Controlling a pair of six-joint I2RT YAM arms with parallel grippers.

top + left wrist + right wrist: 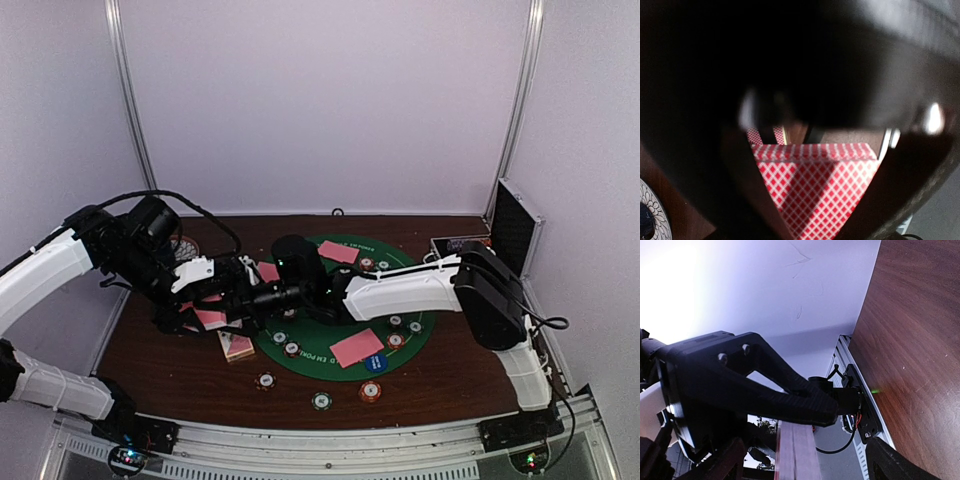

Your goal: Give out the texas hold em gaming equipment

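Pink-backed playing cards point(815, 190) form a stack clamped between the fingers of the left gripper point(222, 310), held over the table's left part beside the green mat point(312, 362). The left wrist view shows the lattice back facing the camera, one straight edge running across. The right wrist view shows the stack edge-on, that edge pointing up the frame, and which side is the long one cannot be told. The right gripper point(805, 456) stands wide apart, a finger on either side of that edge. Loose cards point(357, 347) lie face down on the mat among poker chips point(395, 340), with more chips on the dark wooden table point(450, 380). White walls point(330, 100) enclose the booth, and a metal case point(515, 225) stands at the back right
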